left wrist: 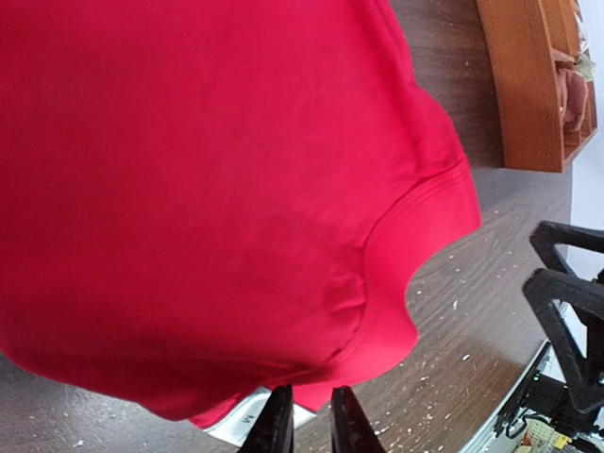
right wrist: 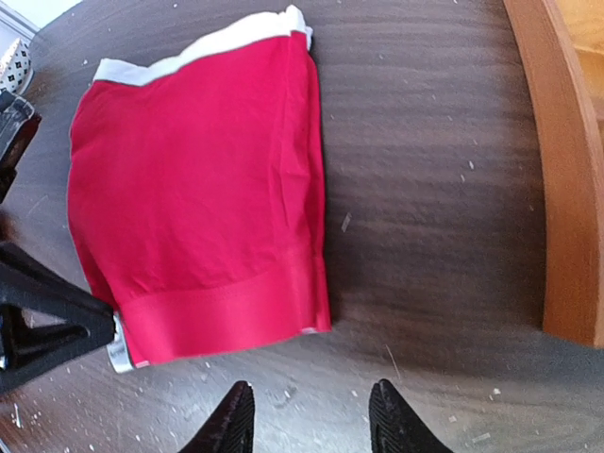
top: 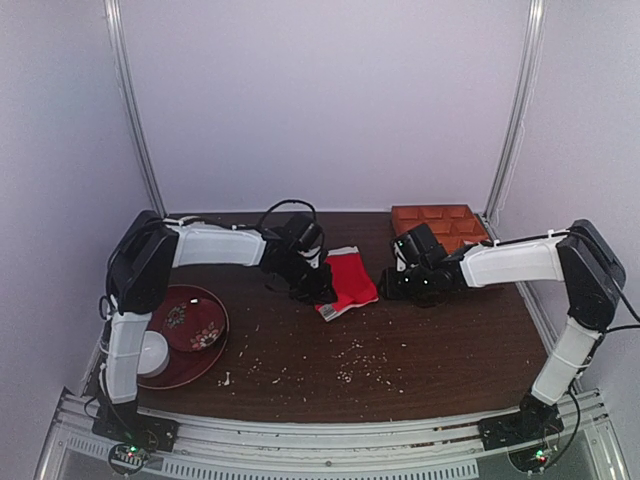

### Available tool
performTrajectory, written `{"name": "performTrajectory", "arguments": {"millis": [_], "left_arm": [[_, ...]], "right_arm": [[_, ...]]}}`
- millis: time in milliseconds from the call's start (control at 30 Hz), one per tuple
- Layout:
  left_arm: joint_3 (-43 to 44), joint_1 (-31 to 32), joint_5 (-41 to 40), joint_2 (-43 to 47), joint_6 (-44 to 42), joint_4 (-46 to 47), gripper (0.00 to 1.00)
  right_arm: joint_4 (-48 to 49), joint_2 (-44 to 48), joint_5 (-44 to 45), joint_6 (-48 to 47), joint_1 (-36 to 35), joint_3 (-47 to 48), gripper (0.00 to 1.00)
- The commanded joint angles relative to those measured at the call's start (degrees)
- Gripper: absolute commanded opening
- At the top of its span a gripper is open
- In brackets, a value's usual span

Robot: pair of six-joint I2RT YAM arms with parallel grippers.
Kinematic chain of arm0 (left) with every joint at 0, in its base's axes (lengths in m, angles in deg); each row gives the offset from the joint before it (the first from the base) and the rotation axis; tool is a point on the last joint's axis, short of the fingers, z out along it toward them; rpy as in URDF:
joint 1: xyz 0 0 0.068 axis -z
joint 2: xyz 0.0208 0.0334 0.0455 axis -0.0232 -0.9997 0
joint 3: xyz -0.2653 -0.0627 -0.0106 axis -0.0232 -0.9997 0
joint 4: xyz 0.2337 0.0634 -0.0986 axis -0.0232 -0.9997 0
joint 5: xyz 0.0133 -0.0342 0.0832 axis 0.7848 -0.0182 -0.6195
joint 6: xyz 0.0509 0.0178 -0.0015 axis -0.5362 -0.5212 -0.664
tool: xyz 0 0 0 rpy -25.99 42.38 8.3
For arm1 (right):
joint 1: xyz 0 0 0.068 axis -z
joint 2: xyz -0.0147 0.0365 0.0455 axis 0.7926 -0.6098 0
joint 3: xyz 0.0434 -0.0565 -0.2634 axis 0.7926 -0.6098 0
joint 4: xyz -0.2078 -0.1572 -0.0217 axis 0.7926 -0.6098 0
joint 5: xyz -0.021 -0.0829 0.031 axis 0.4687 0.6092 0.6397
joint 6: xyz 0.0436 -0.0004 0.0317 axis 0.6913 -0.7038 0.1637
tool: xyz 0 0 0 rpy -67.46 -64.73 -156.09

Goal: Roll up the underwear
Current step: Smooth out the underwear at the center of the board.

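**Underwear lies flat, rolling not yet begun**

At the far left of the dark wooden table sits a red plate with a white cup on it, well apart from the work.

The left gripper sits at the left edge of the underwear. In the left wrist view its 2 fingers stand close together, right at the red hem, where a bit of white label shows. Whether any cloth is caught between them cannot be told.

The underwear lies near the middle of the table, between the 2 grippers. In the right wrist view it is a flat, folded rectangle, with the white waistband at the far end and the leg hem at the near end. No turn of a roll shows anywhere.

The right gripper hovers over bare wood just beside the near hem, with its fingers spread apart and holding nothing.

Further right, at the back corner, stands an orange-brown compartment tray.

The garment appears to be folded narrow and laid out, so the preparation looks done. All of the rolling, from 1 end to the other, is left.
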Motion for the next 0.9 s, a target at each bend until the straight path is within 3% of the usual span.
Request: {"name": "performTrajectory", "arguments": {"millis": [0,367,433,600,867], "left_arm": [[2.6,0.2,0.2,-0.1,0.5,1.3,0.16],[3.7,0.2,0.5,-3.1,0.1,0.6,0.16],[3.1,0.2,0.5,-3.8,0.2,0.3,0.17],[3.0,0.2,-0.7,-5.1,0.1,-3.2,0.14],[2.4,0.1,-2.8,-5.4,0.1,-6.3,0.11]], "right_arm": [[-1.6,-4.8,-0.4,-0.1,-0.1,5.9,0.42],[0.2,-12.3,-4.0,3.5,2.3,8.9,0.42],[0.3,-13.0,-3.8,3.6,2.5,9.0,0.35],[0.5,-11.8,-2.6,5.0,2.8,7.0,0.02],[-0.4,-9.9,-2.1,4.9,3.0,4.6,0.00]]}}
